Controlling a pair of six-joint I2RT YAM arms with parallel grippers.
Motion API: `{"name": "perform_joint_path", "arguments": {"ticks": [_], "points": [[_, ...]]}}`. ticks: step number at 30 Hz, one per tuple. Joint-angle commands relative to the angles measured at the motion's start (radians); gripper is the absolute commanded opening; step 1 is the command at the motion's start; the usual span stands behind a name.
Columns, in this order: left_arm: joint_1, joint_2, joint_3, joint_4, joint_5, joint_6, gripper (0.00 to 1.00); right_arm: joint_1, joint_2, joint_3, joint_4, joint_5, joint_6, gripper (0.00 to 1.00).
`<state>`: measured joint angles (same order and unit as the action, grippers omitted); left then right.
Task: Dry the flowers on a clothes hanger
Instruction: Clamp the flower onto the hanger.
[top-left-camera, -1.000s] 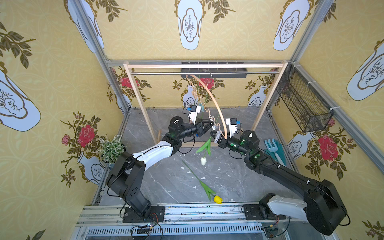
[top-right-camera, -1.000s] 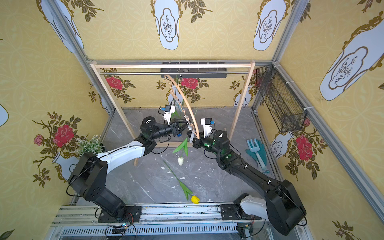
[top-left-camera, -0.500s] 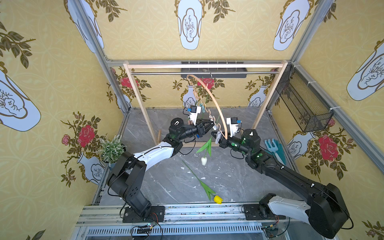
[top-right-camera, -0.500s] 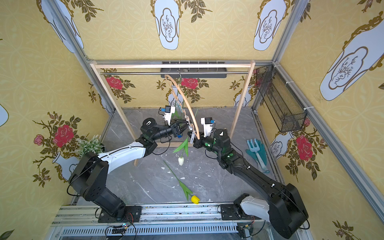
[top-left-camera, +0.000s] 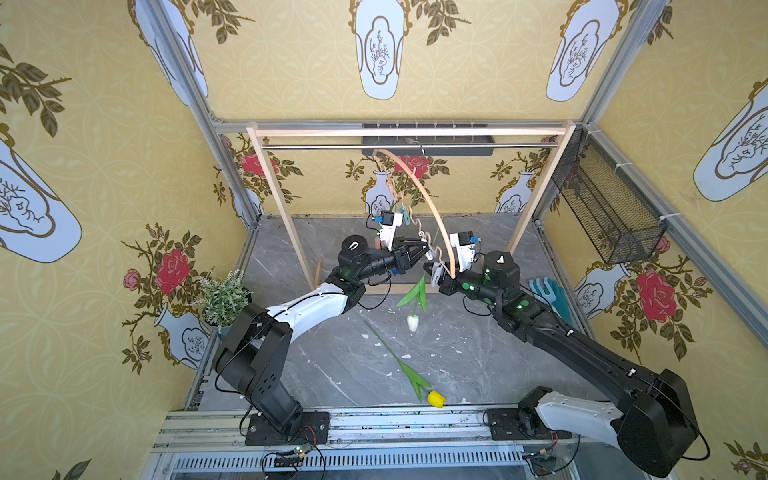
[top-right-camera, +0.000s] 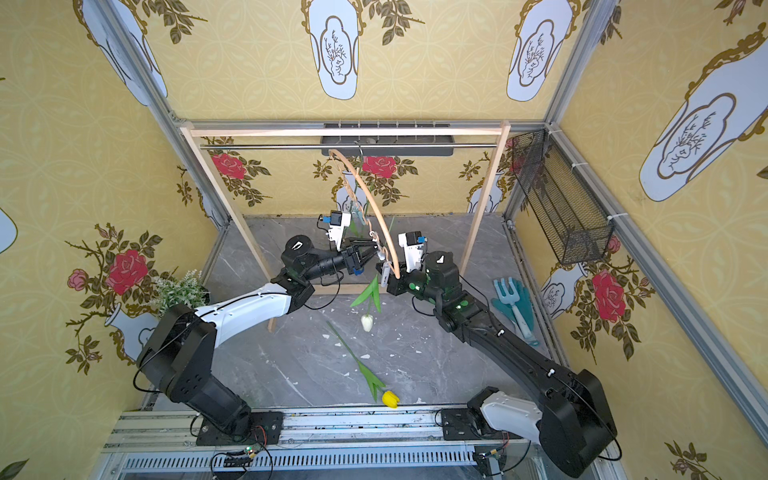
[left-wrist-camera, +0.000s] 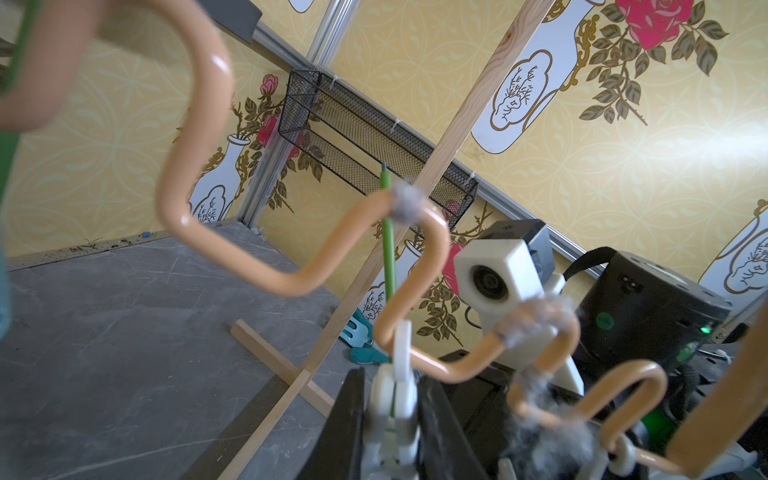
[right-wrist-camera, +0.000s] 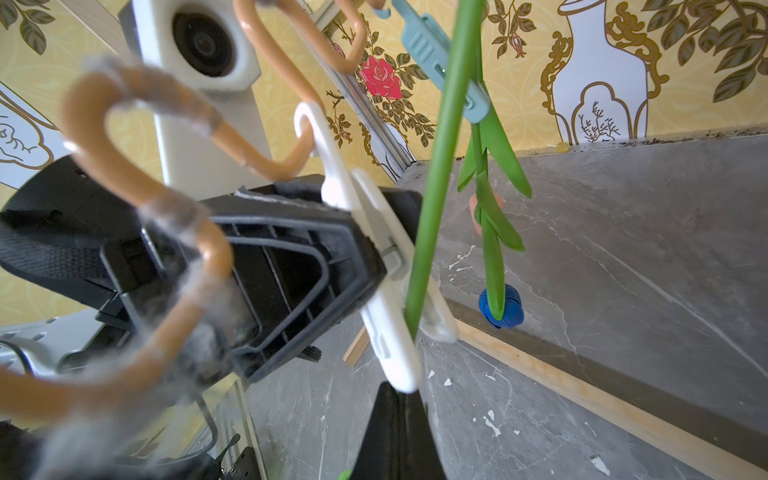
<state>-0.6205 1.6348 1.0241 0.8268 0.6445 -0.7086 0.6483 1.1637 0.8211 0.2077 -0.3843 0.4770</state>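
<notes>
Clothes hanger hangs by its hook from the metal rail of the wooden rack. Its thin tan arch sweeps from beside the rail down to the two grippers, and both top views show it nearly edge-on. The wavy lower bar carries tufts of grey fluff.

Cream-white tulip hangs head down above the floor, with its leaves just under the grippers. Its green stem sits in the mouth of a white peg hooked on the wavy bar. The left gripper has its fingers narrowly parted and pressed against the two sides of that peg. The right gripper is fully closed just below the peg, pinching the stem. The contact point is largely hidden behind the peg.

Blue tulip hangs head down from a teal peg further along the bar. Yellow tulip lies flat on the floor near the arms' bases, well apart from both grippers.

Surroundings: a potted plant stands by the left wall, a mesh basket is fixed to the right wall, and a teal garden fork lies beside the right arm.

Obstructions: the arch runs down between the two wrists. The right wrist camera sits close behind the wavy bar. The rack's foot bar lies on the floor beneath the grippers.
</notes>
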Motion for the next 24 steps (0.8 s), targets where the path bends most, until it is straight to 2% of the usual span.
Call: {"name": "perform_joint_path", "arguments": {"ticks": [1, 4, 9, 18, 24], "points": [[-0.002, 0.002, -0.001, -0.071, 0.013, 0.015, 0.07, 0.007, 0.003, 0.027, 0.042, -0.05, -0.059, 0.0], [-0.002, 0.002, -0.001, -0.077, 0.013, 0.018, 0.07, 0.007, 0.004, 0.037, 0.03, -0.051, -0.07, 0.0], [-0.001, 0.002, -0.001, -0.079, 0.012, 0.015, 0.29, 0.007, 0.004, 0.038, 0.028, -0.05, -0.069, 0.0], [-0.001, -0.011, 0.001, -0.103, 0.002, 0.018, 0.35, -0.001, -0.005, 0.027, 0.022, -0.039, -0.069, 0.0], [0.002, -0.03, -0.023, -0.112, -0.02, 0.047, 0.42, -0.012, -0.01, 0.023, 0.025, -0.043, -0.06, 0.0]]}}
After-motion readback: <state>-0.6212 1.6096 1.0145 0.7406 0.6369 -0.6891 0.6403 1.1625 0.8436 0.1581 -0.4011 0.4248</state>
